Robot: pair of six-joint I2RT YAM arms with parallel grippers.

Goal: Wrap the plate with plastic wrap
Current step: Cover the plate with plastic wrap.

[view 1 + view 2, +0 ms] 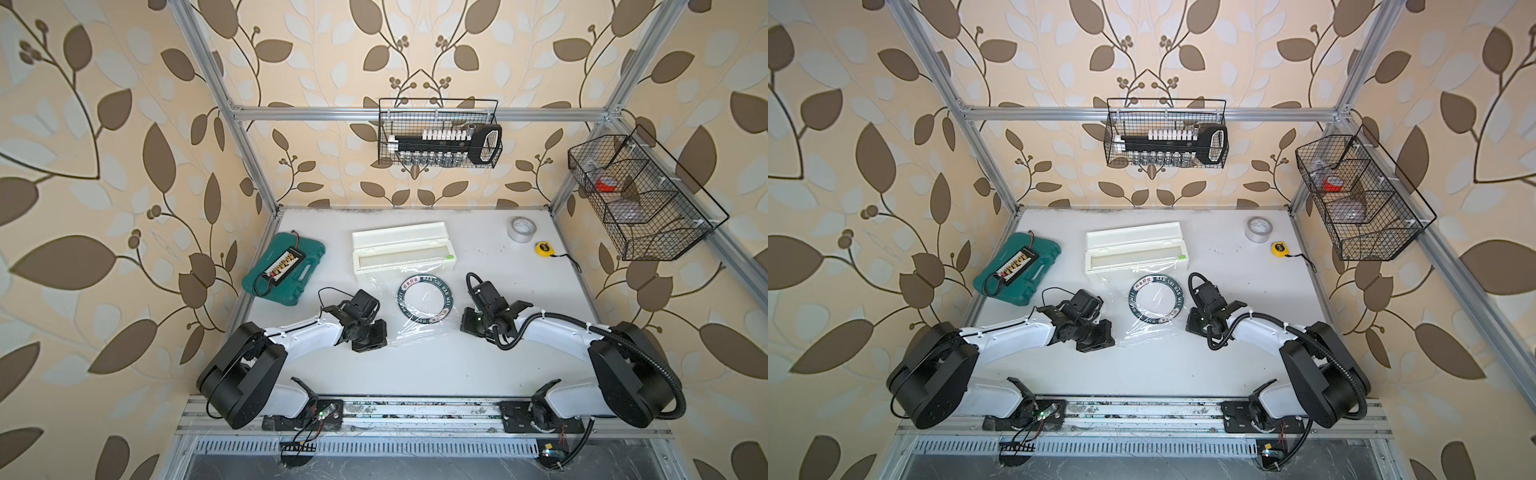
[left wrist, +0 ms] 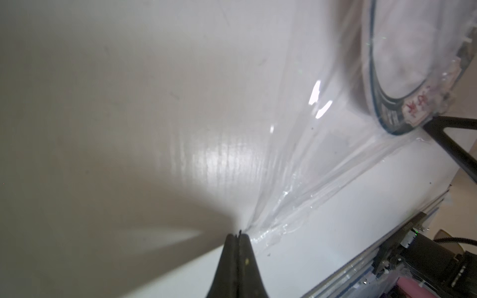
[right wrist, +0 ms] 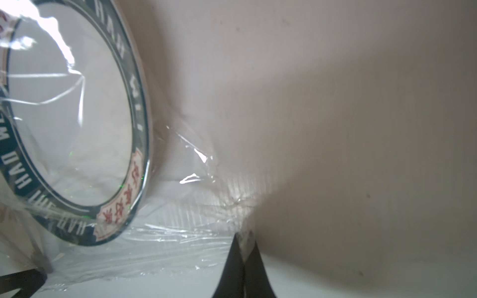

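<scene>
At the left of the worktop (image 1: 415,374) lies a green case (image 1: 284,270), clear of the work. The left gripper (image 2: 238,236) is closed, pinching the near-left corner of the plastic wrap (image 1: 409,334), which fans out from its tips in taut pleats. The film lies over the plate (image 1: 428,279), which sits at centre, just near of the white dispenser box (image 1: 401,251). The right gripper (image 3: 245,233) is likewise clamped on the near-right corner of the film. Judged step: sheet drawn over the plate and held under tension. The next move likely calls for even tension on both corners while the near edge is brought down around the rim. A grey tape roll (image 1: 523,229) stands far right. In both top views the wrists hide the fingertips. The film's far edge is hard to trace, so whether it is cut from the box cannot be told.
</scene>
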